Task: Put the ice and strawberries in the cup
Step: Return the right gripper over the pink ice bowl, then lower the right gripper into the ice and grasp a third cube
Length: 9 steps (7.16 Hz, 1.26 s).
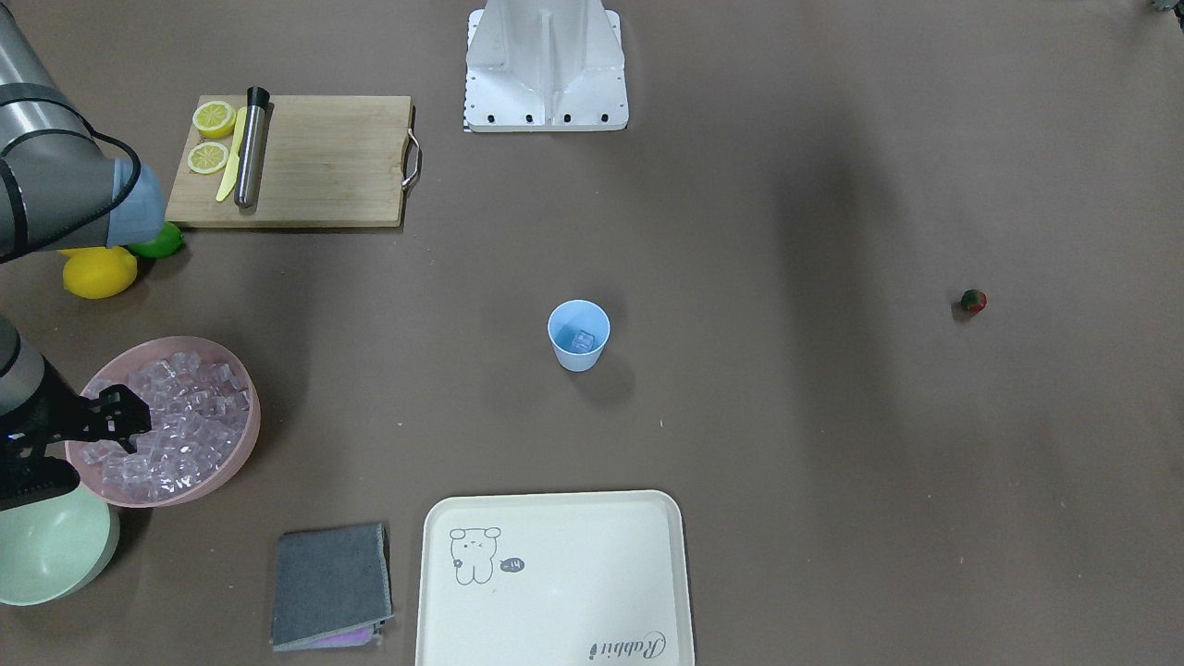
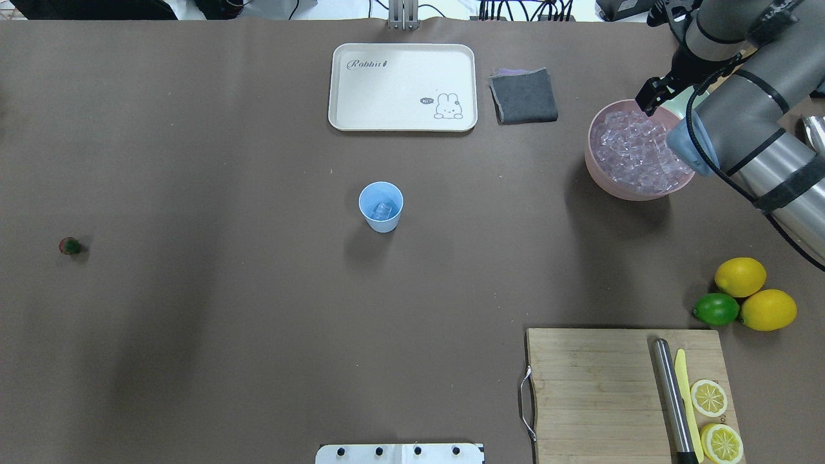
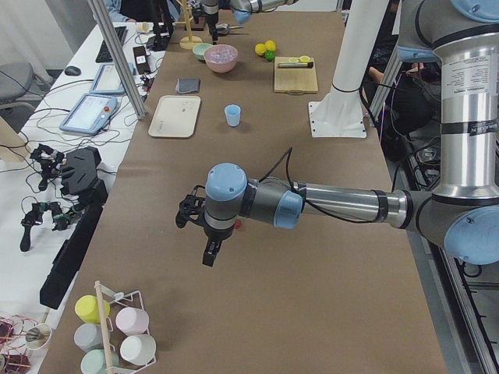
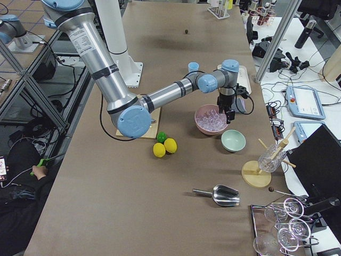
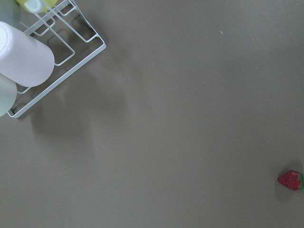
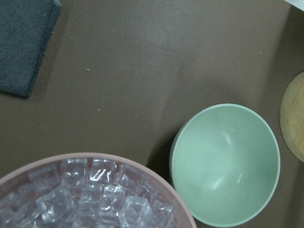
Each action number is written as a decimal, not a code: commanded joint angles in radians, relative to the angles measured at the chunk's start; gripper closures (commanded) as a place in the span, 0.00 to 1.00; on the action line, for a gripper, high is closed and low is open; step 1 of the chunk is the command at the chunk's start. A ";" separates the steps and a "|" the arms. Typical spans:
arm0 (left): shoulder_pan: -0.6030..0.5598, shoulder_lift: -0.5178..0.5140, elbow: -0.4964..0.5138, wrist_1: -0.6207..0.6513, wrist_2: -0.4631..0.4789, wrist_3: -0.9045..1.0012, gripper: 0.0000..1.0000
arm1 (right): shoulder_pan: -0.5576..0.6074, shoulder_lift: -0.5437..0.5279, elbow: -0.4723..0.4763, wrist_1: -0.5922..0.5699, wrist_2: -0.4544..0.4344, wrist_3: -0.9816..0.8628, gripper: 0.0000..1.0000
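The light-blue cup [image 1: 578, 338] stands upright mid-table with one ice cube [image 1: 583, 340] inside; it also shows in the overhead view [image 2: 381, 206]. Many ice cubes [image 1: 176, 416] fill the pink bowl [image 1: 245, 435]. My right gripper [image 1: 125, 421] hangs over that bowl's far edge, jaws apparently open and empty. The strawberry [image 1: 972, 301] lies alone on the table far off, and shows in the left wrist view [image 5: 290, 180]. My left gripper [image 3: 199, 232] hovers near the strawberry; I cannot tell whether it is open or shut.
A pale-green bowl [image 1: 46, 555] sits beside the pink bowl. A cream tray [image 1: 555, 573] and grey cloth [image 1: 328, 583] lie at the operators' edge. A cutting board [image 1: 314, 157] carries lemon slices, a knife and a metal tube. Lemons [image 1: 97, 270] and a lime [image 1: 162, 242] lie nearby.
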 commanded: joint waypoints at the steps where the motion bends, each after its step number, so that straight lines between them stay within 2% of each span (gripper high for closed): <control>1: 0.002 0.000 0.001 -0.003 0.000 0.000 0.02 | -0.021 0.010 -0.007 0.019 -0.028 -0.003 0.01; 4: 0.003 -0.001 0.001 -0.002 0.000 0.000 0.02 | -0.090 -0.001 -0.017 0.019 -0.065 0.005 0.02; 7: 0.015 -0.004 0.001 -0.002 0.000 -0.002 0.02 | -0.093 -0.006 -0.028 0.019 -0.066 0.007 0.23; 9: 0.015 -0.007 0.001 -0.002 0.000 -0.002 0.02 | -0.095 -0.003 -0.042 0.023 -0.104 0.005 0.25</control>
